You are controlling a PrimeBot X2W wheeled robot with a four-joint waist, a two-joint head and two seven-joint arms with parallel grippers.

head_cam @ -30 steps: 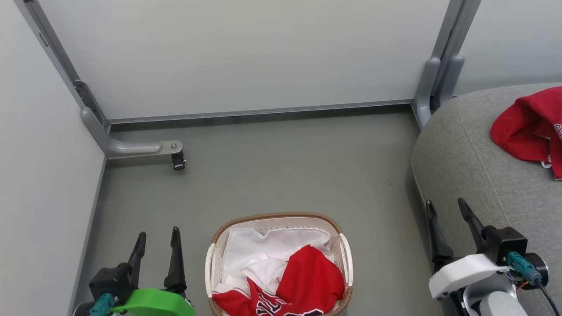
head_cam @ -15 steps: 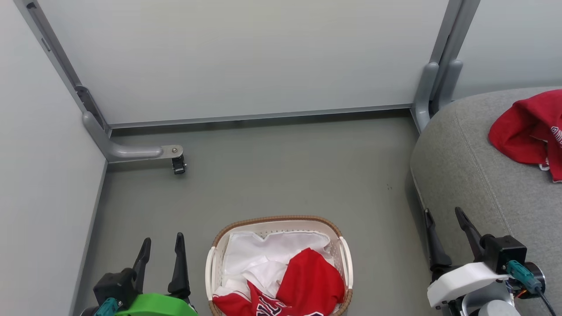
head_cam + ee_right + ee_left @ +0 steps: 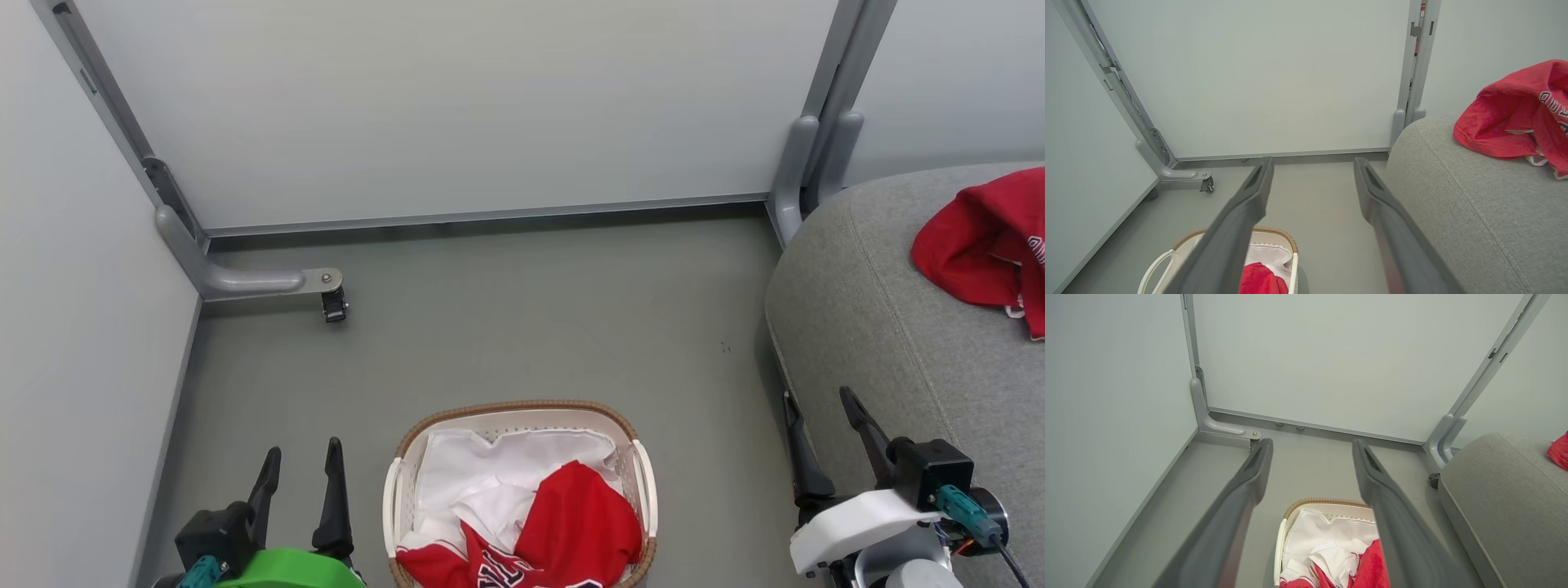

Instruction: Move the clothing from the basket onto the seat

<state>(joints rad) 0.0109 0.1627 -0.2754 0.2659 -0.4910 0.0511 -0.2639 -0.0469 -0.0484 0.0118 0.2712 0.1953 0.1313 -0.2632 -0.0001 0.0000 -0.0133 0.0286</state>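
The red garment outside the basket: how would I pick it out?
Find the big grey sofa seat on the right. A crumpled red garment lies on top of it. The other red clothing sits in the brown-rimmed basket on the floor.

Cream perforated basket point(image 3: 643, 478) with brown woven rim on the floor, crumpled red clothing point(image 3: 571, 531) inside over white liner; another red garment point(image 3: 971, 245) bunched on the grey seat point(image 3: 882, 327)

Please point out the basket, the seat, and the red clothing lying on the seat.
basket point(image 3: 522, 405): head view, on its brown woven rim.
seat point(image 3: 861, 318): head view, on bare grey cushion.
red clothing point(image 3: 1494, 118): right wrist view, on the red fabric.
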